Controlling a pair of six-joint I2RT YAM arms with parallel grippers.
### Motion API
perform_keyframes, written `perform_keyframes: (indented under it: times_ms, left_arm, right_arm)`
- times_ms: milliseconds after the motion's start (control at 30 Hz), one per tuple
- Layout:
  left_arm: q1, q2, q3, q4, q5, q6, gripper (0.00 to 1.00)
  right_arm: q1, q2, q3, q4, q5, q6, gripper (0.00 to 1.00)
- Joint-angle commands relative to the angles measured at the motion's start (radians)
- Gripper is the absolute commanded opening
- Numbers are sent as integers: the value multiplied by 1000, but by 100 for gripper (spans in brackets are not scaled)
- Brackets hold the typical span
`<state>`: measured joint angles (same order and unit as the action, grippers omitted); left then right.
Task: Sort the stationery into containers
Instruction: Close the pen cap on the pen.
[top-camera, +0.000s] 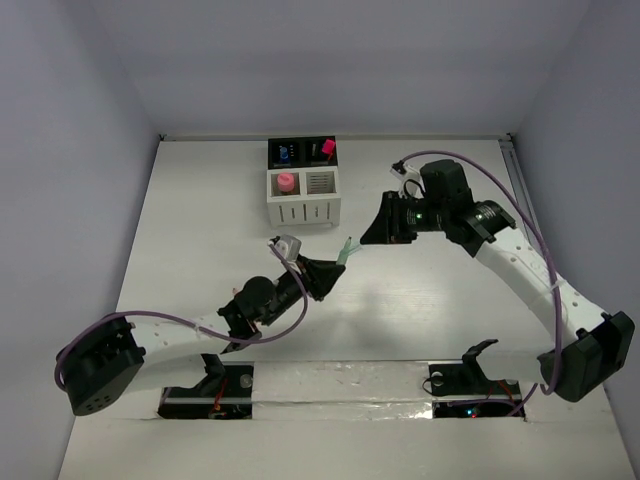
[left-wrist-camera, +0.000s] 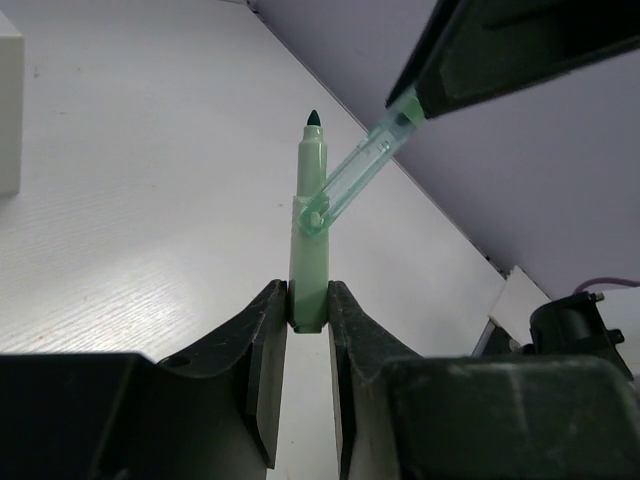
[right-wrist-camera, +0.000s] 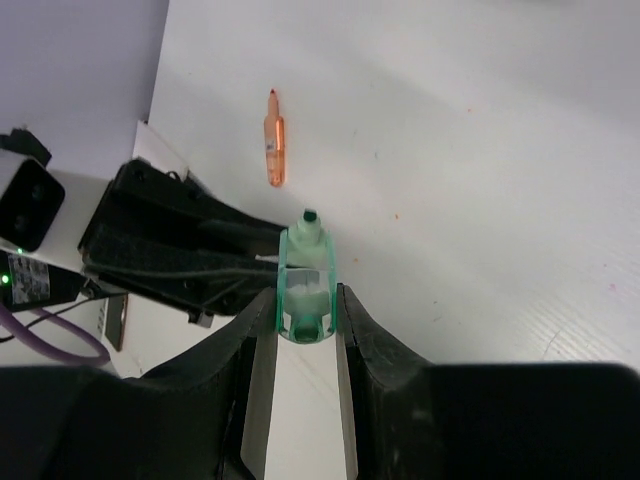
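My left gripper (top-camera: 328, 270) is shut on the lower end of a pastel green pen (left-wrist-camera: 308, 250), whose dark tip is bare. My right gripper (top-camera: 368, 238) is shut on the pen's clear green cap (right-wrist-camera: 305, 290). The cap (left-wrist-camera: 355, 180) is tilted and its open end touches the side of the barrel, below the tip. The two grippers meet above the table's middle. The containers (top-camera: 303, 180) stand at the back: a blue-capped item (top-camera: 285, 154) and a pink-capped one (top-camera: 327, 148) in the black cups, and a pink one (top-camera: 286, 182) in the left white cup.
An orange pen (right-wrist-camera: 274, 150) lies flat on the table beyond the left gripper in the right wrist view; all but its tip is hidden in the top view. The right white cup (top-camera: 320, 183) shows nothing inside. Grey walls enclose the table on three sides.
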<state>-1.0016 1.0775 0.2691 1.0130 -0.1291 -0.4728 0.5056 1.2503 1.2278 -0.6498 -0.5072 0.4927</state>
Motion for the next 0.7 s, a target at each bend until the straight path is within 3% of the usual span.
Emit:
perform_keyframes:
  times_ms: [0, 667]
  left_arm:
    - [-29, -19, -5, 19, 37, -6, 0]
    - [-60, -19, 32, 7, 42, 17, 0]
  right_arm:
    - [-6, 3, 76, 53, 159, -48, 0]
    - [-6, 156, 84, 174, 4, -55, 0]
